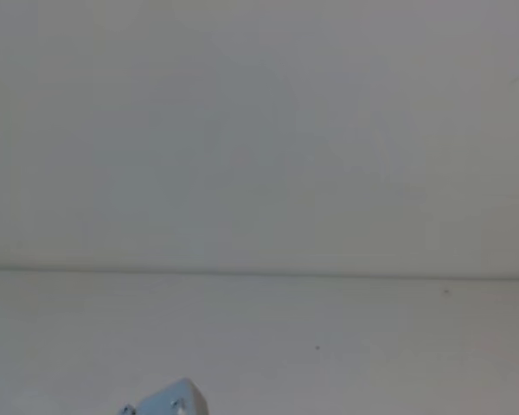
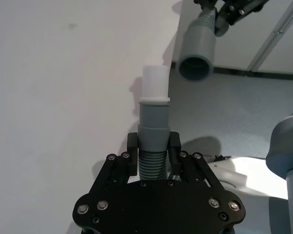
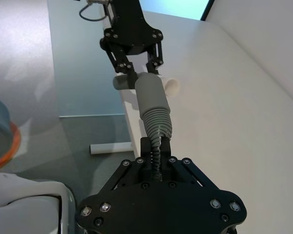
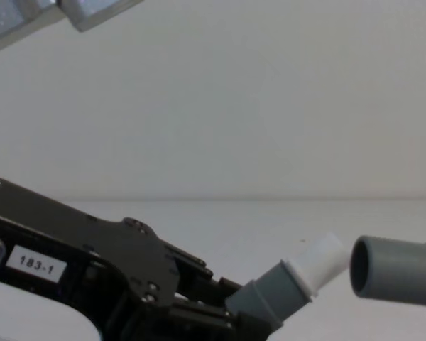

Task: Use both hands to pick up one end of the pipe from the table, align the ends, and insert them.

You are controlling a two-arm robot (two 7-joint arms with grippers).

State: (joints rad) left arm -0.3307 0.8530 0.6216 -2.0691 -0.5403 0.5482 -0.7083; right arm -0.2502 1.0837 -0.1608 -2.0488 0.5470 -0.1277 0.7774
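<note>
Showing bare white surface [image 1: 329,346], the head view. Left wrist: left gripper [image 2: 154,148] pinches the pipe [image 2: 153,163] below its white-tipped end [image 2: 154,97]. Right wrist: right gripper [image 3: 155,146] clamps the ribs behind the open cuff [image 3: 151,95]. Chest: both ends are lifted, nearly touching, unjoined.

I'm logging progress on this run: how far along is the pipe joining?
Done: both ends are lifted, the left gripper shut on the white-tipped cuff, the right gripper shut on the ribbed hose behind the open cuff. In hand: alignment, with the tip near the opening but tilted. Left: straightening and inserting.
</note>
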